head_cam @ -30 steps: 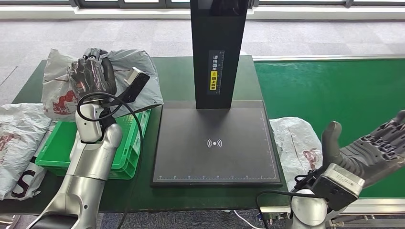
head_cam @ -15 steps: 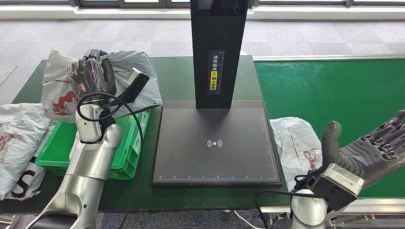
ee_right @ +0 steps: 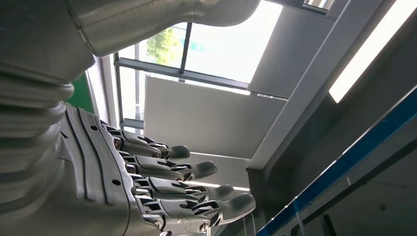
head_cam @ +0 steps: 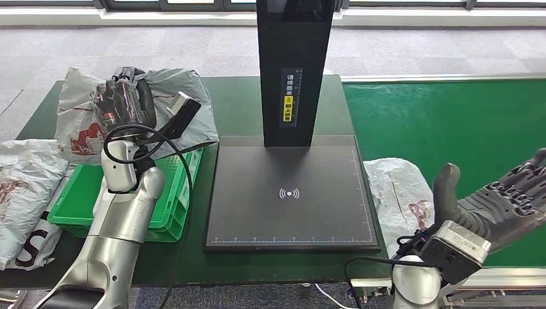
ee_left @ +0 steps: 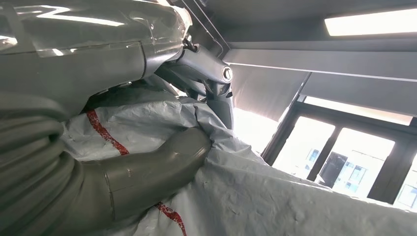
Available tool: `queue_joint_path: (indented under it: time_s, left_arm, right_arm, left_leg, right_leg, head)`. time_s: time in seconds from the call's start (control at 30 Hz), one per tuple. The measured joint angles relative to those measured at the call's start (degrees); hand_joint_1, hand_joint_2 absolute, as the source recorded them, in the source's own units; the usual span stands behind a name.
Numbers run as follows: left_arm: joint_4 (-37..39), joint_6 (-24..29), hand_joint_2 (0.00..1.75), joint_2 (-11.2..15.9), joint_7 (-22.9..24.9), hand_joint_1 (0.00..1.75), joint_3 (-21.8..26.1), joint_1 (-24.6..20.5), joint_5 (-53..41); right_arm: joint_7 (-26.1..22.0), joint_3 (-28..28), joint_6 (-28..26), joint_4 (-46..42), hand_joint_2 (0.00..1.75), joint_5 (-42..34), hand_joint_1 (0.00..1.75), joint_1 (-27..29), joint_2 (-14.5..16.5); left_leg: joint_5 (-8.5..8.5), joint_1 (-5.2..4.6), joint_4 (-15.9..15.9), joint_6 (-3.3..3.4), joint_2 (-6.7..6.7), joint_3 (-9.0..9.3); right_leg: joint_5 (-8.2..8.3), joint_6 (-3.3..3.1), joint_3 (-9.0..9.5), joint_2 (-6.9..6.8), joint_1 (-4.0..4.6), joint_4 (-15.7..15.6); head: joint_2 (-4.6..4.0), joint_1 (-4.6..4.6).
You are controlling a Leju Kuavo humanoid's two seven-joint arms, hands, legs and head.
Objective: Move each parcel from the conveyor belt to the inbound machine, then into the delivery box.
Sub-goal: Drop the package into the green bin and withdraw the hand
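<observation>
**Spotter:** Start at your far left. Grey parcels [head_cam: 26, 193] lie on the table's left end beside the green crate [head_cam: 84, 206]. Above the crate's far side your left hand [head_cam: 123, 103] is clamped on a grey parcel with red print [head_cam: 77, 129]; the left wrist view shows thumb and fingers [ee_left: 162, 162] dug into the plastic.

**Operator:** Anything changed over the last second?

**Spotter:** No. The hand and its parcel sit in the same place as before. I judge you're holding it over the delivery box (that crate, I take it), the drop not yet made.

**Operator:** What's around it?

**Spotter:** The parcel bulges wider than the crate's opening and is held up clear of the table, so it may catch the rim. Moving right: the inbound machine's dark scan plate [head_cam: 290, 193] with its black column [head_cam: 295, 71] at the far edge, nothing on it. Right again, another grey parcel [head_cam: 399, 193] lies between the plate and the green conveyor belt [head_cam: 444, 122]. Your right hand [head_cam: 496, 206] hangs near that one, fingers [ee_right: 196, 169] spread, holding nothing, not touching it.
</observation>
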Motion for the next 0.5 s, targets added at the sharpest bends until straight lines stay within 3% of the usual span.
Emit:
queue_joint_path:
  time_s: [0.1,0.17,0.33,0.5]
  left_arm:
    - [1.0,0.0,1.75,0.3,3.0,1.75,1.1,-0.2,0.8]
    - [3.3,0.0,1.75,0.8,5.0,1.75,5.1,-0.2,3.4]
    - [8.2,0.0,1.75,1.8,-2.6,1.75,19.8,0.4,4.5]
    - [10.4,0.0,1.75,1.9,-3.8,1.75,26.7,0.4,4.0]
  right_arm:
    - [0.0,0.1,0.0,0.3,1.75,0.1,0.0,0.0,0.0]
    - [0.0,0.3,0.0,1.0,1.75,0.2,0.0,-0.1,0.0]
    - [0.0,0.5,0.0,2.5,1.75,0.2,0.0,-0.2,0.0]
    - [0.0,0.6,0.0,3.4,1.75,0.2,0.0,-0.3,0.0]
  left_leg:
    - [-0.01,0.0,0.0,0.0,-0.01,-0.05]
    - [-0.03,0.01,0.0,-0.04,0.15,-0.01]
    - [0.0,0.05,0.0,-0.17,0.51,-0.03]
    - [0.06,0.17,0.0,-0.23,0.09,-0.16]
  right_leg:
    - [-0.01,0.0,0.03,-0.02,0.0,0.0]
    - [-0.01,-0.04,0.01,0.12,0.0,0.0]
    - [0.1,-0.23,-0.28,0.47,0.14,0.1]
    - [0.05,-0.29,-0.24,0.09,0.18,0.1]
  head:
    - [0.0,0.01]
    - [0.0,0.02]
    - [0.0,-0.02]
    - [0.0,0.0]
